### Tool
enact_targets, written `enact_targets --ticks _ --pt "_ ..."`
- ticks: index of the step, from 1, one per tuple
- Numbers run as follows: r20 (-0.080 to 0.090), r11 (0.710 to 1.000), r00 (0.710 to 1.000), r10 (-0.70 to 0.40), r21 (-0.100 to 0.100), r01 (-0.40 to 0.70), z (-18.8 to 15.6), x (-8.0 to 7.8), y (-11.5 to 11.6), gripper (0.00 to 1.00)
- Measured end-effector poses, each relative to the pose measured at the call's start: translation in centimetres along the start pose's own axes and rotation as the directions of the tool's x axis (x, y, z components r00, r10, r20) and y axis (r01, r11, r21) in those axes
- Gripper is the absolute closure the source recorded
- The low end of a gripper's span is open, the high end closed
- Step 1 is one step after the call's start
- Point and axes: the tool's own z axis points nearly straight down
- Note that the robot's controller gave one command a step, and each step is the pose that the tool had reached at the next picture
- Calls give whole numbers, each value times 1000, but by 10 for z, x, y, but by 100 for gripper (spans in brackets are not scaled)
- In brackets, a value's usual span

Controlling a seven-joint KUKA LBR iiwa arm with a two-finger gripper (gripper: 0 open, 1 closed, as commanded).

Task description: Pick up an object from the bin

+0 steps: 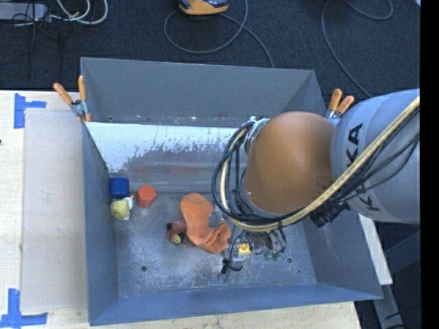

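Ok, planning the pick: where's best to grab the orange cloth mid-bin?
Probably the bunched fold at the orange cloth's right end, coming straight down: it lies limp and crumpled, and that ridge, near the gripper, stands up enough to pinch.

At the left of the grey bin (192,94), a small blue block (119,187) lies just beyond a pale yellow rounded thing (121,210), a red-orange block (145,196) just right of them, and cables (79,7) loop on the dark floor (288,40) farther off.
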Motion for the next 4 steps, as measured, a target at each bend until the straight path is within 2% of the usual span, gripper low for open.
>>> enact_targets --ticks 1,2,3,4 --pt "9 1000 1000 4 -1 -4 -4 -2 -1 0" --pt "9 998 998 -65 -1 65 54 -21 -7 0" --pt "1 999 999 -35 0 35 82 -27 -17 0" --pt "10 989 989 -147 0 147 106 -83 -18 0"
